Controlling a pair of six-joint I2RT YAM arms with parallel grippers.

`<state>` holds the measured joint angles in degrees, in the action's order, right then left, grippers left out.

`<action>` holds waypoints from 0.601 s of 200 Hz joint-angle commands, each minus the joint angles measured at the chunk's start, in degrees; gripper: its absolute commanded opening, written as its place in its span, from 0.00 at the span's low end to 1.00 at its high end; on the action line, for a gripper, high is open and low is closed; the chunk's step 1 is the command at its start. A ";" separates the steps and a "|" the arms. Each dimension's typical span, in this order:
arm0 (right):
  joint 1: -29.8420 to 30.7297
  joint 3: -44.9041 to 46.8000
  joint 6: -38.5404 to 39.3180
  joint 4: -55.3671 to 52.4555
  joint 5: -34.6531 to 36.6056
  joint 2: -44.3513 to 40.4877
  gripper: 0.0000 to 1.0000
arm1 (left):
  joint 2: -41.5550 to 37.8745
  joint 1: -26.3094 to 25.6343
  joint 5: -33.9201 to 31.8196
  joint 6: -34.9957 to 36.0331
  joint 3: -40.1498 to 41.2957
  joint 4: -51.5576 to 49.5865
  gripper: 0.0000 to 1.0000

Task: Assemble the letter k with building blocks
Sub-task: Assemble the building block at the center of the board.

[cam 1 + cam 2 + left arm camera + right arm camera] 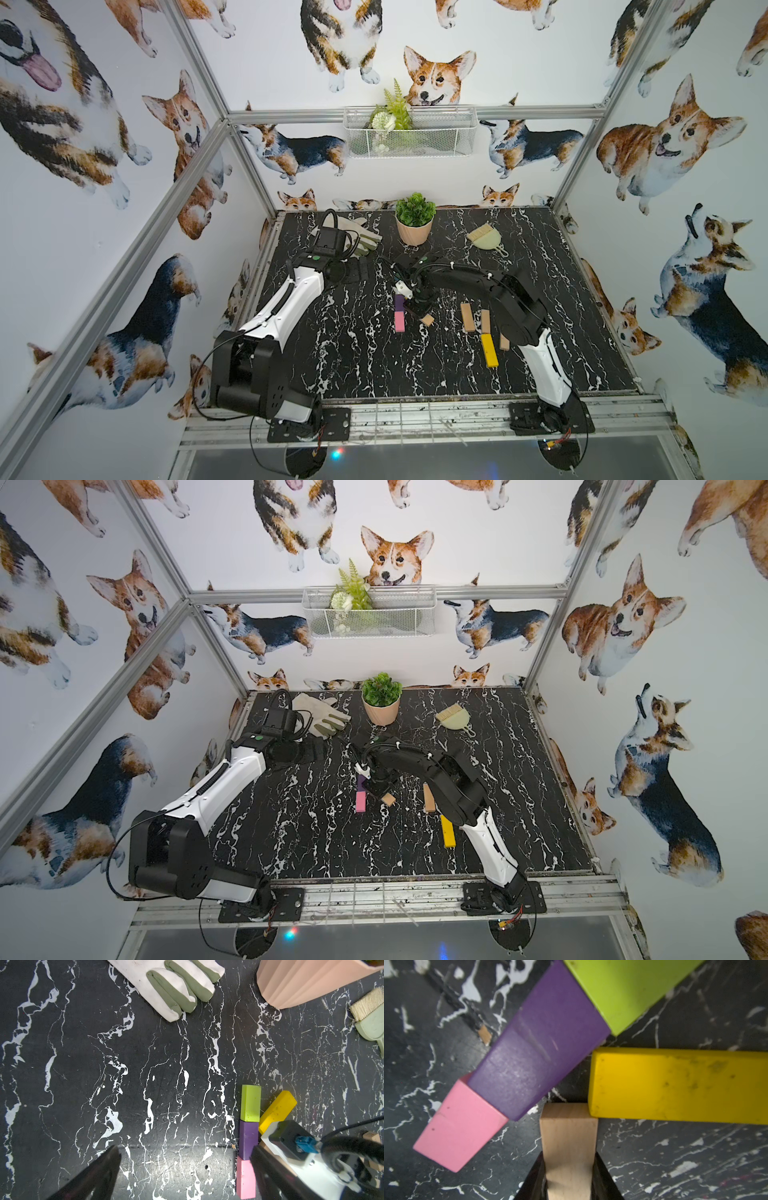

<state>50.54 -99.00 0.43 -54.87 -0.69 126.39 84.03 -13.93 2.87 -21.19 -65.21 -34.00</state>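
Note:
A green block (pixel 623 987), a purple block (pixel 542 1053) and a pink block (pixel 460 1124) lie end to end in a straight line on the black marble table. A yellow block (pixel 675 1084) slants away from the purple block's side. My right gripper (pixel 569 1159) is shut on a tan wood block (pixel 569 1136) whose far end meets the yellow block's near end, close beside the purple block. In a top view this gripper (pixel 417 309) sits just right of the pink block (pixel 399 322). My left gripper (pixel 185 1149) hangs open over bare table, left of the line.
Three loose tan blocks (pixel 467 317) and a second yellow block (pixel 489 350) lie under my right arm. A pink plant pot (pixel 413 230), a white and green glove (pixel 357 235) and a brush with dustpan (pixel 484 239) stand along the back.

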 commanded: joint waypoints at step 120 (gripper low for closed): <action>0.45 0.11 0.32 0.28 -0.72 0.27 0.50 | 0.87 0.05 0.46 -0.34 -0.53 0.51 1.00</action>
<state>51.00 -99.18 0.86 -55.00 -1.04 126.74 84.64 -13.93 2.92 -21.21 -65.23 -33.98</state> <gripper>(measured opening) 0.493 0.999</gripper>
